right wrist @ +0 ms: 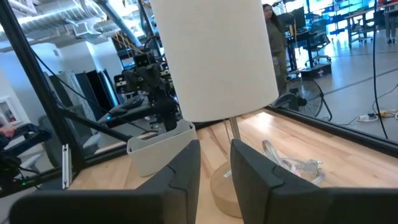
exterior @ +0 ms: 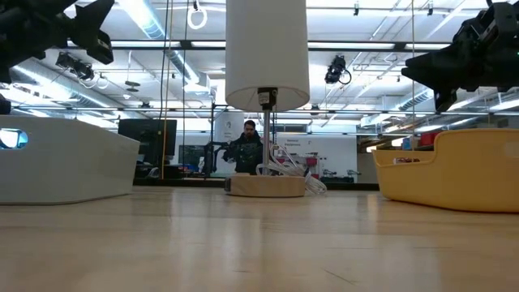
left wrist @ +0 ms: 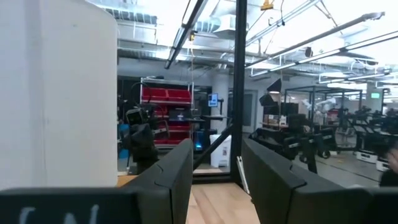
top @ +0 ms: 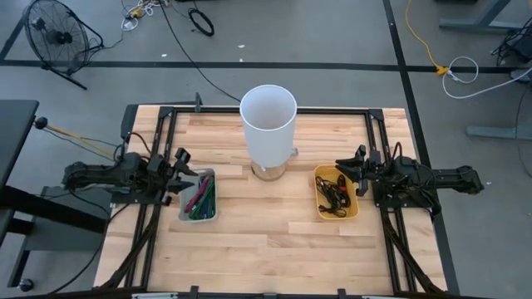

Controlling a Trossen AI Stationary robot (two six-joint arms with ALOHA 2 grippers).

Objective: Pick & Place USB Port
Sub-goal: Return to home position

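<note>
A lamp with a white shade (top: 268,123) stands mid-table on a round wooden base (exterior: 266,186). A whitish cable with a small plug block (right wrist: 292,165) lies against that base. A grey bin (top: 199,196) holds green and pink cables. A yellow bin (top: 337,193) holds black cables. My left gripper (top: 184,172) hovers open at the grey bin's left far corner, pointing at the lamp. My right gripper (top: 347,172) hovers open over the yellow bin's right rim, also facing the lamp. In both wrist views, nothing sits between the fingers of my left gripper (left wrist: 217,180) or my right gripper (right wrist: 215,180).
A black metal frame (top: 274,110) runs round the far edge and both sides of the wooden table. The lamp stands between the two bins. Bare wood (top: 266,249) lies toward the near edge. A person (exterior: 247,146) stands in the room beyond the table.
</note>
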